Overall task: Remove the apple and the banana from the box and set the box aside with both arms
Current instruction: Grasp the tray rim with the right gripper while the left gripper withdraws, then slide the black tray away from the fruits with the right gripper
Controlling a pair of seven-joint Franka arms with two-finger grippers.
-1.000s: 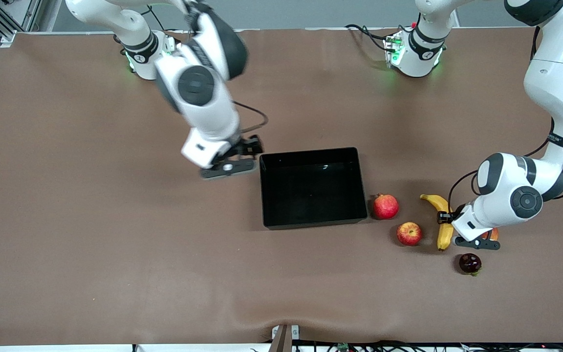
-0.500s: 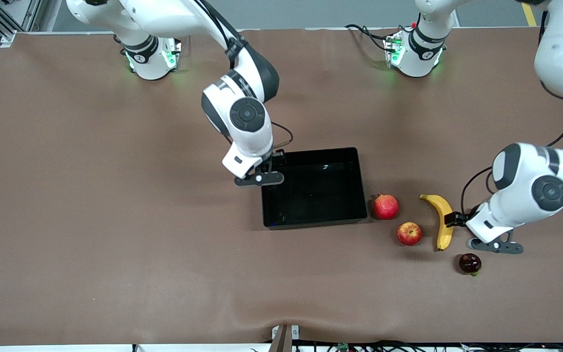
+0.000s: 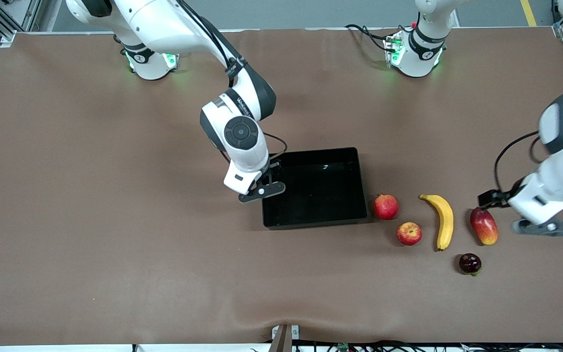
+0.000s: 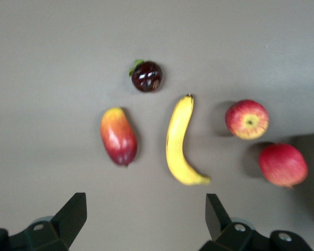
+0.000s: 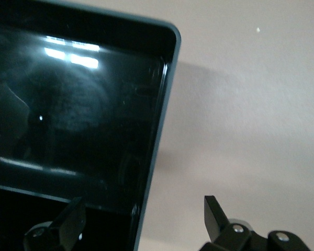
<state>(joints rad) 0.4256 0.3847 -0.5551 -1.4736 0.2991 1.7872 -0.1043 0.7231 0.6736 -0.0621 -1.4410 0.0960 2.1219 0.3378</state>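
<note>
Now | banana (image 3: 443,221) lengthwise toward camera (slightly curved) | both grippers wide, empty

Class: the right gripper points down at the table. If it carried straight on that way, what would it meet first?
Most likely the wall of the black tray: the right gripper, open, straddles that edge at the right arm's end. How high it hangs is unclear.
</note>
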